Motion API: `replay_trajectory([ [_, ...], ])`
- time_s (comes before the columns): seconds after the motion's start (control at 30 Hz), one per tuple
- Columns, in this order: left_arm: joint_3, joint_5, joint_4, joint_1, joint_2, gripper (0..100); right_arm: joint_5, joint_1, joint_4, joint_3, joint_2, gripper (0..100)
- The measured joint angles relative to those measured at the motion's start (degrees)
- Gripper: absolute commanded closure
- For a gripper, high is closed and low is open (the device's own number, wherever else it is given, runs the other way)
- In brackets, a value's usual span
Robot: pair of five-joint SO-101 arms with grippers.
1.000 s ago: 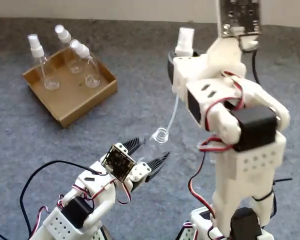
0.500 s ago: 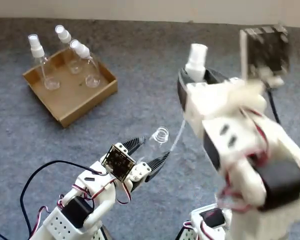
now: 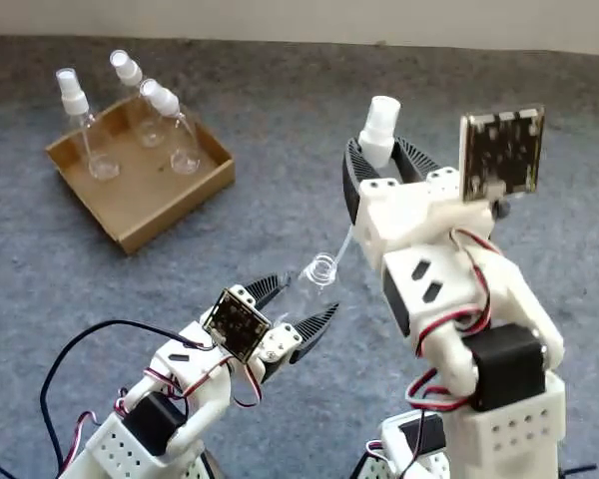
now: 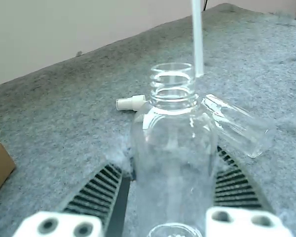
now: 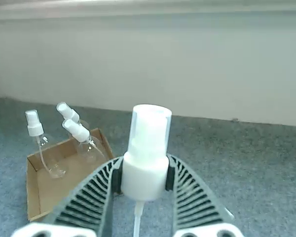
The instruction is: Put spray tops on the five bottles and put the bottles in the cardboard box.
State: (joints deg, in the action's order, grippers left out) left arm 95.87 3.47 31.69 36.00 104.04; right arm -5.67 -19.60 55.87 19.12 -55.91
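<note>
My left gripper (image 3: pixel 304 299) is shut on a clear open-necked bottle (image 3: pixel 321 267), held tilted above the carpet; the left wrist view has its threaded neck (image 4: pixel 172 81) above the fingers (image 4: pixel 101 192). My right gripper (image 3: pixel 381 150) is shut on a white spray top (image 3: pixel 379 122), higher up and to the right of the bottle. The spray top (image 5: pixel 147 148) sits upright in the jaws. Its thin tube (image 3: pixel 345 242) slants down to the bottle's neck. The tube's tip (image 4: pixel 198 69) ends at the edge of the rim; whether it is inside I cannot tell.
The cardboard box (image 3: pixel 130 228) sits at the far left with three capped bottles (image 3: pixel 165 125) standing or leaning in it. Another open bottle (image 4: pixel 239 126) and a loose spray top (image 4: pixel 130 102) lie on the grey carpet beyond the held bottle.
The right arm shifted only slightly with the spray top. Its wrist turned. The left arm and bottle kept still.
</note>
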Motion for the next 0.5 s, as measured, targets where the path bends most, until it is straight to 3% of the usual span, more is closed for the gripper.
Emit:
replay_trajectory([
  [0.17,0.00,0.00,0.00,0.00,0.00,92,0.00,0.09,-6.51,6.24,-3.96,97.9],
  [0.5,0.00,0.00,0.00,0.00,0.00,92,0.00,0.00,-7.65,7.12,-4.75,97.9],
])
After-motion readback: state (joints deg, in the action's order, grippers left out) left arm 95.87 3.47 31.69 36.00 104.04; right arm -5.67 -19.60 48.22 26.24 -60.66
